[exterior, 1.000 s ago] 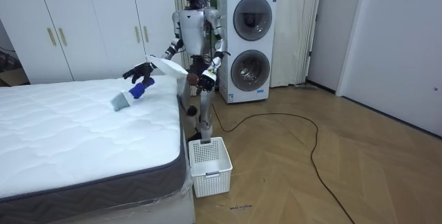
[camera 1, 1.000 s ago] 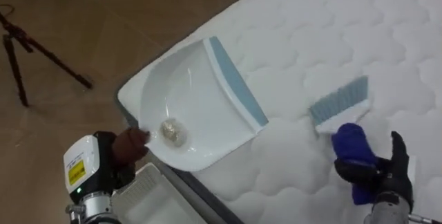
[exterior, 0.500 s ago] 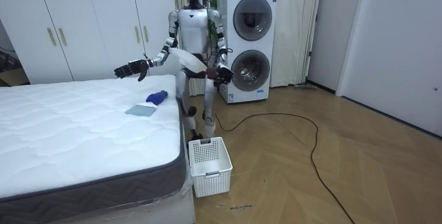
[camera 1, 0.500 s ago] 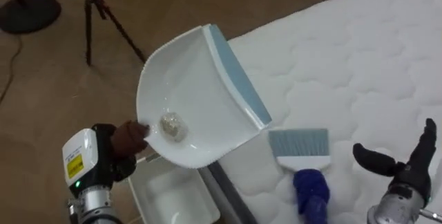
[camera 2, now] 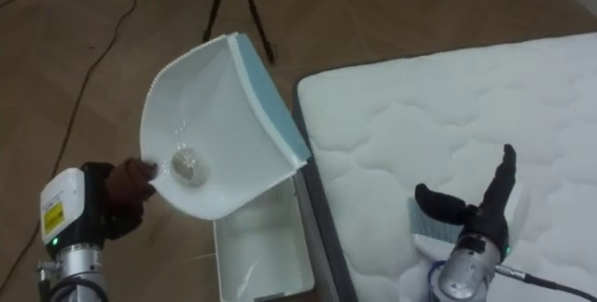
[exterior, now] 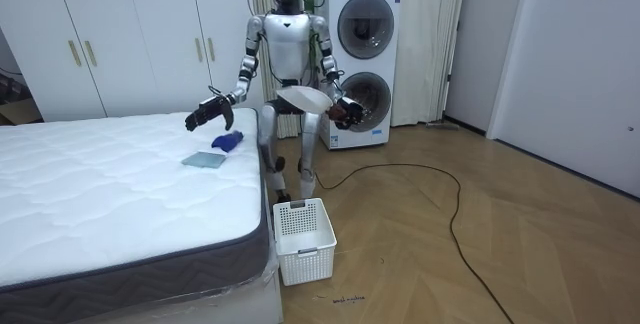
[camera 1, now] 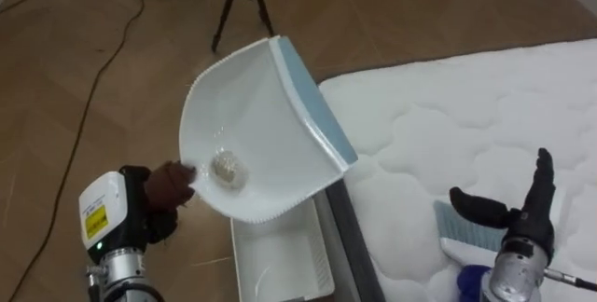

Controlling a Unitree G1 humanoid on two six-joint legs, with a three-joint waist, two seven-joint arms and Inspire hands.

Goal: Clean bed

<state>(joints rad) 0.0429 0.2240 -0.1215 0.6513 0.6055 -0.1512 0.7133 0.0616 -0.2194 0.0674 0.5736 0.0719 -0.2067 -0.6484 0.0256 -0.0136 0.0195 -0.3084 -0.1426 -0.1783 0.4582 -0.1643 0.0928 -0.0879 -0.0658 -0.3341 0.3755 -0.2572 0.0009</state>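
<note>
The robot stands at the corner of the bed [camera 1: 448, 116], in front of two stacked washers [exterior: 358, 64]. Its left hand [camera 1: 166, 190] is closed around the handle of a white dustpan [camera 1: 270, 125] and holds it in the air, beside the bed edge and partly above a white basket [camera 1: 280, 260] that stands on the floor against the bed. The dustpan is tilted (its blue lip is the higher side), and a small grey wad [camera 1: 224, 165] lies in its deep end, near the handle. The right hand [camera 1: 522, 216] hangs over the bed with straight, spread fingers and holds nothing. Just under it a blue brush [camera 1: 454, 237] lies flat on the bed.
</note>
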